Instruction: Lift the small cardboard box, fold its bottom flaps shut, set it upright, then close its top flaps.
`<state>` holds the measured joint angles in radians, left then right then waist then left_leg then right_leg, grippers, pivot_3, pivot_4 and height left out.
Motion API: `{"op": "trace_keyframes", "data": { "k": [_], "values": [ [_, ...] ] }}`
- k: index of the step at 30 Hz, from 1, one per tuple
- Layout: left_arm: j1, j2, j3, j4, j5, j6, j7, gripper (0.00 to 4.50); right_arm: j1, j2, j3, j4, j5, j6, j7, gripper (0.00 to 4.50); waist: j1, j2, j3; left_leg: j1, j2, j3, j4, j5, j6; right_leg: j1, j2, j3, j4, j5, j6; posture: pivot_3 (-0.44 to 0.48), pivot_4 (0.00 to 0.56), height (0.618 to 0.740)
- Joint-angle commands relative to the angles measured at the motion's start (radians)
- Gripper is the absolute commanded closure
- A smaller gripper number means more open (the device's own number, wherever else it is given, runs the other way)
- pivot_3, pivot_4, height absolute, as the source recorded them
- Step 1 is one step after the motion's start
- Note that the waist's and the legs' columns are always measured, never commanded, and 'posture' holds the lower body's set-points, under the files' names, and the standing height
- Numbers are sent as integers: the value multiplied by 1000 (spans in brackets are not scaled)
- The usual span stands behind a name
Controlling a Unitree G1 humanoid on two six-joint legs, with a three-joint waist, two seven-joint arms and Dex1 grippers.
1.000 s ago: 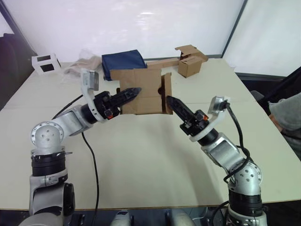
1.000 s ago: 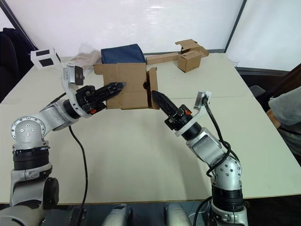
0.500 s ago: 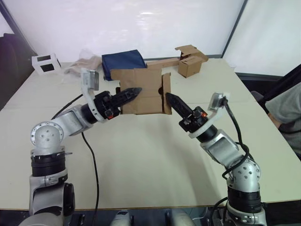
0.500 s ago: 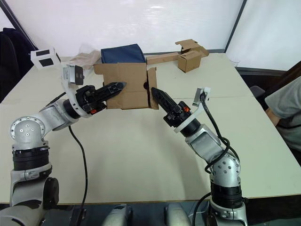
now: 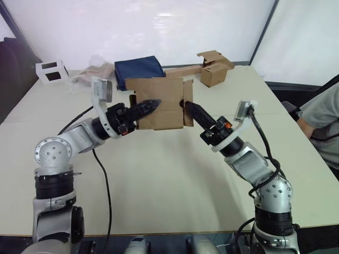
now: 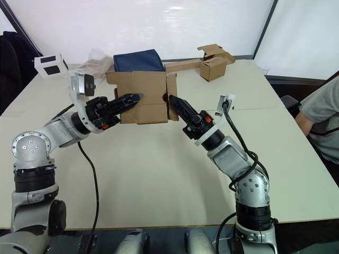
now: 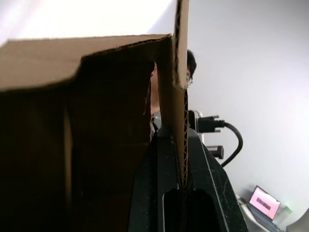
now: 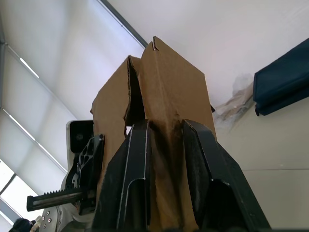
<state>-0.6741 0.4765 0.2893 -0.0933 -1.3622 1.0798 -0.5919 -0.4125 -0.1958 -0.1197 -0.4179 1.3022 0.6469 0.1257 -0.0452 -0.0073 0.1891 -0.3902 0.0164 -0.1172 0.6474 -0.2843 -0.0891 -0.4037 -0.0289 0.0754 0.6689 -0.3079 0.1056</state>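
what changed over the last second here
The right gripper moved forward until its fingers straddle a flap at the right side of the small cardboard box. The left gripper stayed clamped on the box's wall, the box held off the table.

We see the right hand (image 5: 185,104) advanced slightly at the small cardboard box's side flap (image 5: 187,102), its fingers (image 8: 133,179) now straddling the cardboard edge. That flap swings inward toward the box. A person (image 5: 318,119) at the counter's right edge leans further into view.
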Motion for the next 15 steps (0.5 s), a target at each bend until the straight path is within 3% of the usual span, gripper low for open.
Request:
{"op": "trace_keyframes", "data": {
  "k": [1,15],
  "values": [
    [-5,13,0,-36,10,-22,-20,4500,-24,4,7,-63,42,4,-6,3501,0,0,0,0,0,0,0,0,0,0,0,0,0,0,0,0,150,740],
    [-15,-2,1,-26,16,-39,-12,4500,-13,-25,67,-100,85,62,16,3501,0,0,0,0,0,0,0,0,0,0,0,0,0,0,0,0,150,740]
  ]
}}
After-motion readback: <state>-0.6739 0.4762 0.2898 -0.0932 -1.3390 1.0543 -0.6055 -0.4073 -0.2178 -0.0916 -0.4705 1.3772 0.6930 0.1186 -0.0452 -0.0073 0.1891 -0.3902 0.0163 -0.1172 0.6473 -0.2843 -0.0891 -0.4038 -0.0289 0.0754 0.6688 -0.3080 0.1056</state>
